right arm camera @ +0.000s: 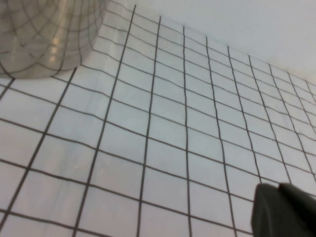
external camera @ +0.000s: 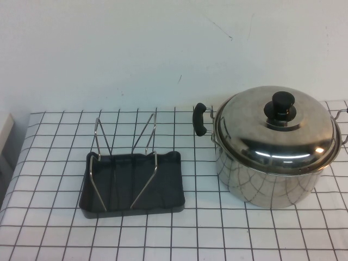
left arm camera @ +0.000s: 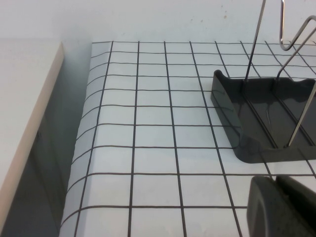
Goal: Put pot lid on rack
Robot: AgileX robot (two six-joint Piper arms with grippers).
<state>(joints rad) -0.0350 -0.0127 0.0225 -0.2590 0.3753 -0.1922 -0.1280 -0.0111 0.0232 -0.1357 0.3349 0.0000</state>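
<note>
The lid (external camera: 273, 128) sits on the pot (external camera: 269, 179) around mid-tabletop; the rack (external camera: 133, 182) stands on the tabletop's left part. The lid is probably rigid, slick steel, best gripped by its knob (external camera: 281, 106). Left gripper (left arm camera: 284, 207) and right gripper (right arm camera: 284, 212) hold nothing; both are fully shut.

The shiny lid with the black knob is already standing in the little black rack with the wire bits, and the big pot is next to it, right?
Not quite. In the high view, the round, shiny steel pot lid sits on the deep steel pot, not in the black plastic rack, whose wire dividers hold nothing. The pot does stand beside the rack. Only a dark tip of the left gripper and of the right gripper shows in each wrist view.
</note>
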